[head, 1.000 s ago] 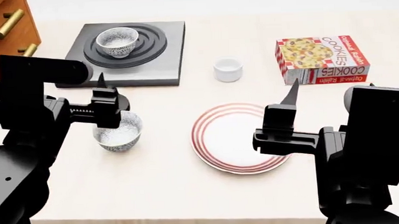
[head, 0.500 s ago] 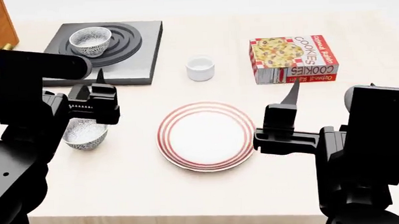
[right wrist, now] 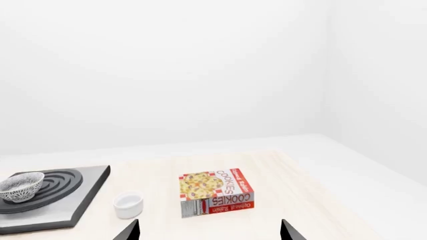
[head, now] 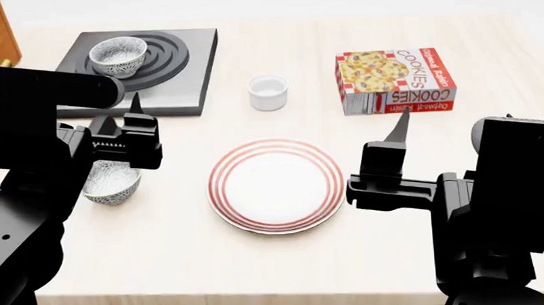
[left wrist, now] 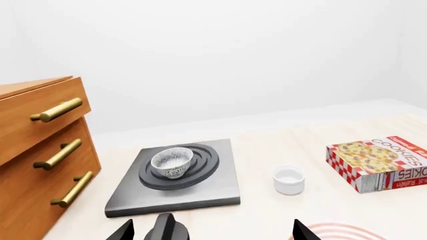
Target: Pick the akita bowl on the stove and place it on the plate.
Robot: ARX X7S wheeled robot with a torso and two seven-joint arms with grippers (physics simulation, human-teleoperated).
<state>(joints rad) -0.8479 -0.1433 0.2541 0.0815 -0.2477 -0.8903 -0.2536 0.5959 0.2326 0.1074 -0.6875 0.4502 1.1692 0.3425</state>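
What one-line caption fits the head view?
Bowl on stove, plate bare, both tools empty above the table.

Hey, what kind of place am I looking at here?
Probably a simulated kitchen counter: a stove with burner rings holding an akita bowl, a red-rimmed plate, a cookies box, and a wooden drawer unit beside the stove.
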